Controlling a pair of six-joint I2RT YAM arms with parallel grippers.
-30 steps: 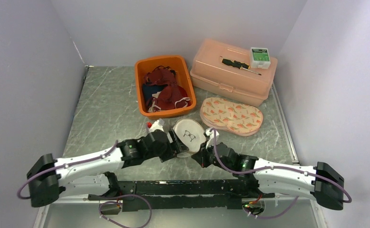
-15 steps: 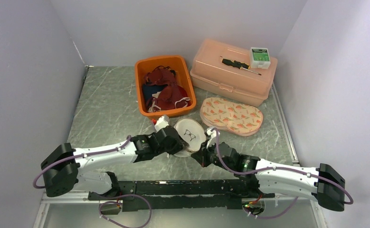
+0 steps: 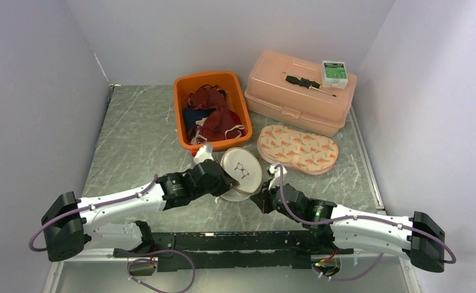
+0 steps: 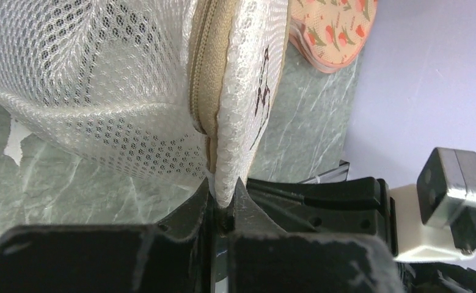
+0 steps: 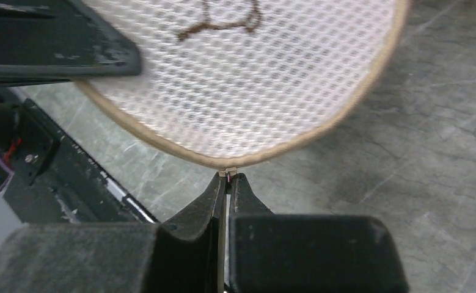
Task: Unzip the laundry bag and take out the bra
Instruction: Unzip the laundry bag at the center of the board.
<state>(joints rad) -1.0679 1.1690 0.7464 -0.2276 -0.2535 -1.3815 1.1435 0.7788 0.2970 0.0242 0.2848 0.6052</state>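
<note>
Saw little crowding the near strip of the grey marbled tabletop (image 3: 137,140) apart from the two arms, reaching in from the near edge and meeting at the middle. Found the round white mesh laundry bag (image 3: 240,173) there between the two hands, tilted, with its glasses-print face turned up and to the right. Spotted a flat pouch (image 3: 297,149) with an orange floral print just beyond it to the right, near the bag but apart from it. Noted an orange bin (image 3: 178,113) right behind the bag, near wall close to the bag's far rim, filled with dark red and navy garments (image 3: 214,122) with white straps. Marked a closed pink lidded box (image 3: 284,97) farthest back on the right, carrying a black-handled screwdriver (image 3: 308,83) and a small green and white carton (image 3: 333,73) on its lid. Could not make out anything inside the bag through the mesh. Traced the tan zipper (image 4: 200,79) around the bag's rim, looking closed along the stretch in view. Caught the left hand (image 4: 223,194) lying low from the left, pinched tight on the bag's near edge beside the zipper. Caught the right hand (image 5: 229,177) low from the right, fingers pressed together on a small tab (image 5: 229,172) at the rim, forearm stretched flat over the tabletop.
</note>
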